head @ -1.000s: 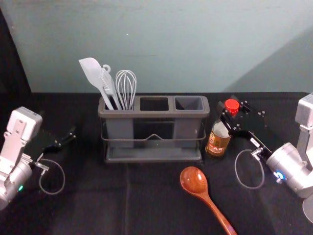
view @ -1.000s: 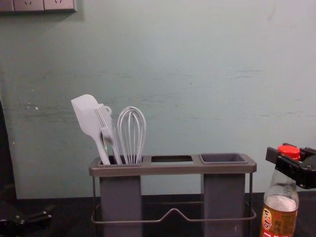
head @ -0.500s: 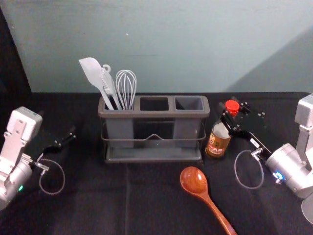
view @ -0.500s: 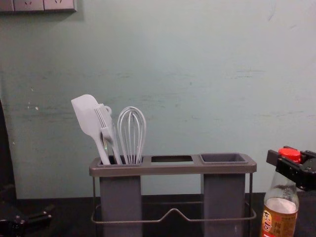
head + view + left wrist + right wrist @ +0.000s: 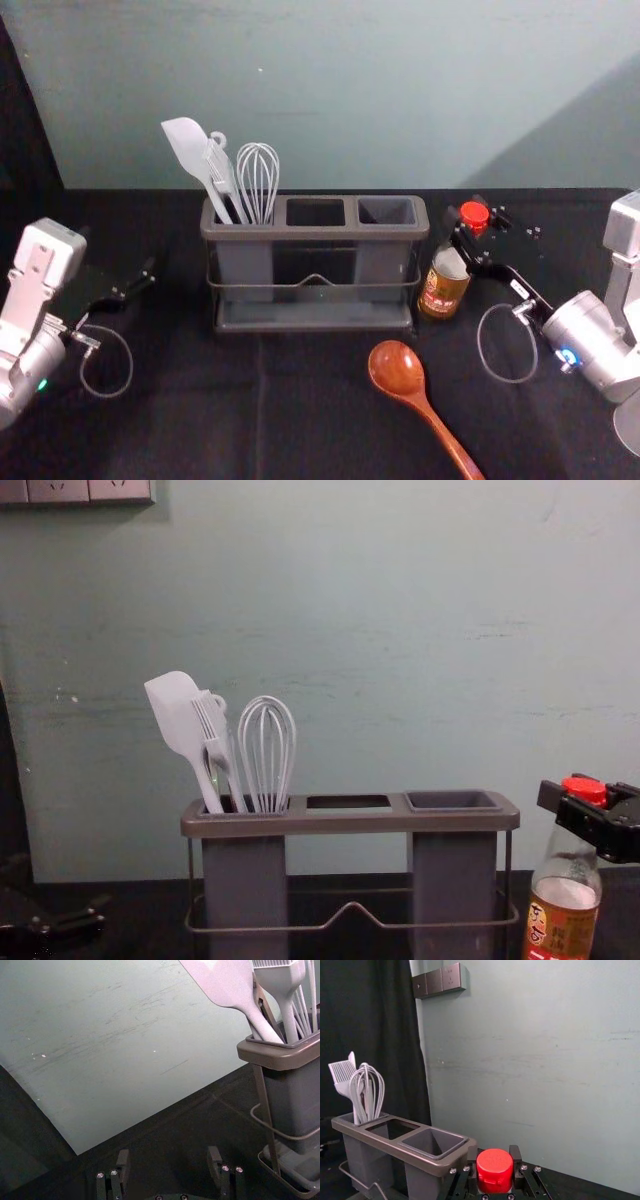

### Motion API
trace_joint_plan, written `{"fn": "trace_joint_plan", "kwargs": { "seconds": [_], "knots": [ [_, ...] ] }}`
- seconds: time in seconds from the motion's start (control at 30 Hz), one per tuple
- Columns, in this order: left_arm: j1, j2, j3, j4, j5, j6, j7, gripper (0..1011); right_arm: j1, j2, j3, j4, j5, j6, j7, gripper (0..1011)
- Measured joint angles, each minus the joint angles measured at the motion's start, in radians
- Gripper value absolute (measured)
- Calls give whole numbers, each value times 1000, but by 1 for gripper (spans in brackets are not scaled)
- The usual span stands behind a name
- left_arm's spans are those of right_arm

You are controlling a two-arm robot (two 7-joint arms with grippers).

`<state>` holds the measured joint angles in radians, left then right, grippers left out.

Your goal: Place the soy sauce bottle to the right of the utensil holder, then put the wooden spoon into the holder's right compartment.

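Okay, leftmost: left gripper [image 5: 168,1152] idle, off the holder's left side, fingers spread with nothing between them. Next, white spatula [image 5: 188,143], brush [image 5: 213,728] and whisk [image 5: 258,180] stand in the holder's left compartment. Utensil holder [image 5: 315,236] sits mid-table; middle slot and right compartment [image 5: 386,210] have no utensils poking out. Wooden spoon [image 5: 397,368] lies in front of the holder's right part, bowl towards it, handle running off nearer and rightward. Far right: soy sauce bottle [image 5: 443,292] just beside the holder's right end, with right gripper [image 5: 493,1149] clamped around it at the red cap [image 5: 494,1167].

Step in hand looks like seating the bottle and letting go. Best done upright: base flat on the cloth before any release, a little room kept from the holder's end, both fingers opened evenly, then a straight retreat so the cap isn't dragged. High grip on a slim neck, so a sideways nudge could tip it.

Unclear: bottle base is cut off in the chest view, and the head view doesn't settle whether it bears on the table. Spoon's handle end is out of frame; compartment floors can't be made out.
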<state>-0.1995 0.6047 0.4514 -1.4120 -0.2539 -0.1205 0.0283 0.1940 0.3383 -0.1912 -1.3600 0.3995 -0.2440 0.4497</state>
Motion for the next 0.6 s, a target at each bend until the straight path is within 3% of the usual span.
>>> {"fn": "trace_joint_plan", "kwargs": {
  "seconds": [0.07,0.2,0.23,0.27,0.6],
  "knots": [
    [0,0,0,0,0,0,0,1011,1,-1,0,2,0,0,0,396],
    [0,0,0,0,0,0,0,1012,1,-4,2,2,9,0,0,503],
    [0,0,0,0,0,0,0,1012,-4,-4,7,-8,16,1,0,594],
    [0,0,0,0,0,0,0,1011,-4,-4,7,-8,16,1,0,594],
    [0,0,0,0,0,0,0,1012,-70,17,43,-148,43,-7,-8,916]
  ]
}}
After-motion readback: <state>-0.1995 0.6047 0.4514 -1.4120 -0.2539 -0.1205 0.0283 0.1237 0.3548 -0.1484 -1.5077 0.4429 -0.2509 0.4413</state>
